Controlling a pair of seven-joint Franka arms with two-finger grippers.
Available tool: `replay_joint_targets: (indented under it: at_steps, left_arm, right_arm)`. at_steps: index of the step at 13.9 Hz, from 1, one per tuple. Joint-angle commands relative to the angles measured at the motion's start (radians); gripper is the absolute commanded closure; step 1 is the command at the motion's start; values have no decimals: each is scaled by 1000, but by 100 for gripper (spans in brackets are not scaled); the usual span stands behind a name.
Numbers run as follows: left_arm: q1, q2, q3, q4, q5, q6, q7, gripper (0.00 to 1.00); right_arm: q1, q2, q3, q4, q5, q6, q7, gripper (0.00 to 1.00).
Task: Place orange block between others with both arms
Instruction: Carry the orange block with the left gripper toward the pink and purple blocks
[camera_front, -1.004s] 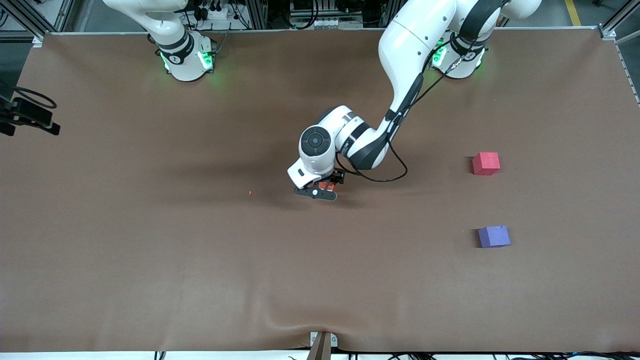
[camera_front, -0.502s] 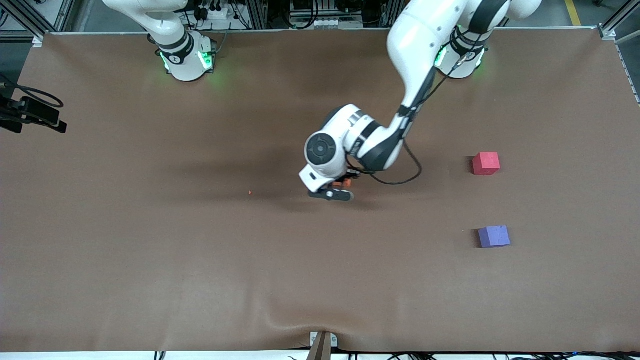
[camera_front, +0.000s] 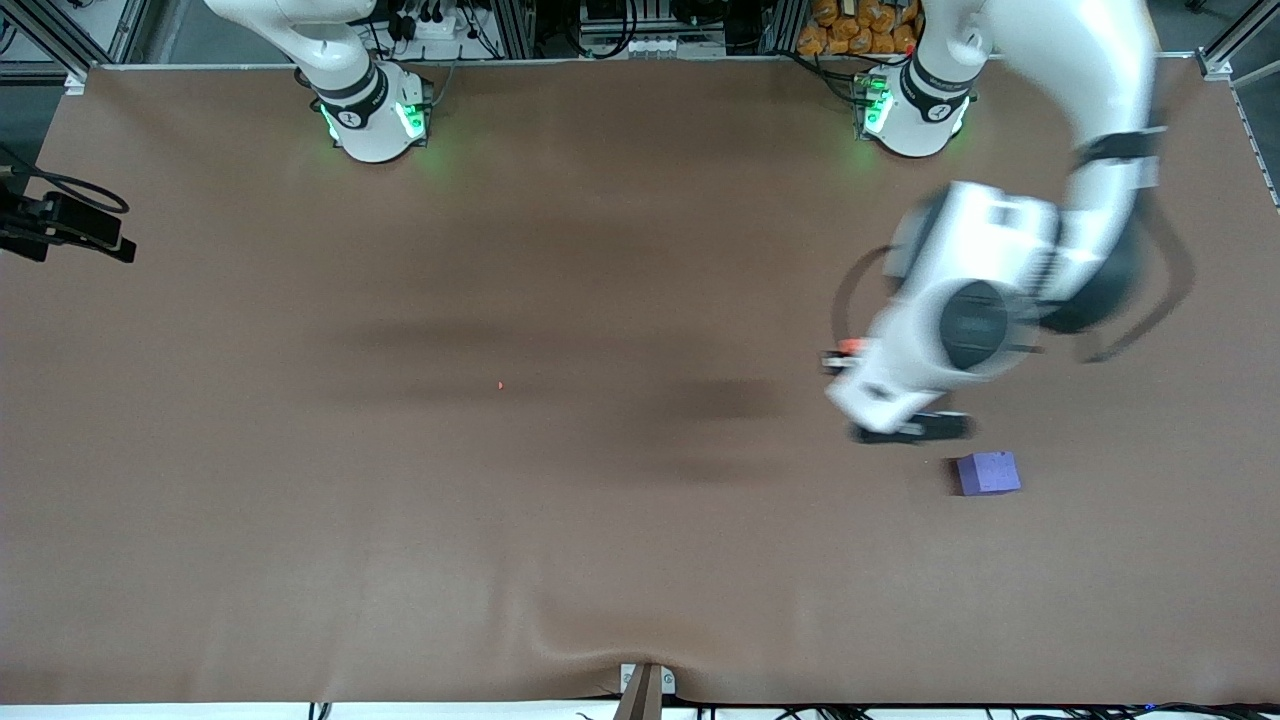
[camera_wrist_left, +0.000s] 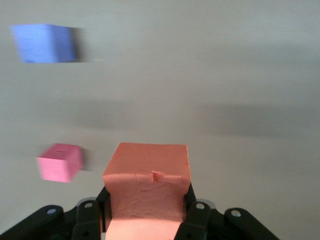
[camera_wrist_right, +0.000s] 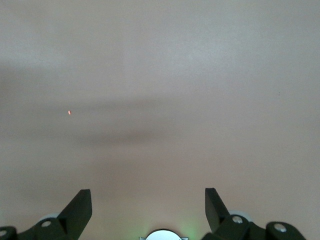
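Note:
The orange block (camera_wrist_left: 147, 170) sits between the dark fingers of my left gripper (camera_wrist_left: 147, 222), which is shut on it and holds it up in the air. In the front view the left gripper (camera_front: 878, 393) hangs over the table toward the left arm's end, beside the purple-blue cube (camera_front: 988, 473), and only a sliver of the orange block (camera_front: 850, 346) shows. The left arm hides the pinkish-red cube there; the left wrist view shows the pinkish-red cube (camera_wrist_left: 60, 162) and the purple-blue cube (camera_wrist_left: 46, 43) lying apart on the mat. My right gripper (camera_wrist_right: 147, 210) is open over bare mat and holds nothing.
The brown mat (camera_front: 400, 520) covers the whole table. A tiny orange crumb (camera_front: 500, 385) lies near its middle. My dark right gripper with a cable (camera_front: 65, 232) sticks in at the edge toward the right arm's end. Both arm bases (camera_front: 375, 115) glow green.
The left arm has swung from the table's middle toward its own end, carrying the orange block up and over to the two cubes. Its fingers closed tighter on the block. The right gripper stayed open.

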Motion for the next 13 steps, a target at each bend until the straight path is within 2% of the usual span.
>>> replay_joint_targets:
  at_steps: [1,4,5,7,10,13]
  left_arm:
    - [129,-59,-21,-140,6,51,94,100]
    - [228,-139,-21,-368,7,261,130,100]
    - [264,-142,-21,-404,21,305,183,100]
    - [330,-131,-25,-458,32,399,237,100]
    - [338,-110,-24,-564,33,605,240,100]
    - [338,-63,-25,-558,33,646,240,100]
  right_arm:
    - [17,-17,-5,-11,-10,-5,20,0]
    - [17,-17,-5,-11,-10,-5,20,0]
    - [17,-16,-5,-11,-10,-4,20,0]
    - [17,-14,-5,-11,-12,-4,20,0]
    - [17,-14,-5,-13,-7,-1,20,0]
    - [17,-14,-5,-11,-6,5,20,0]
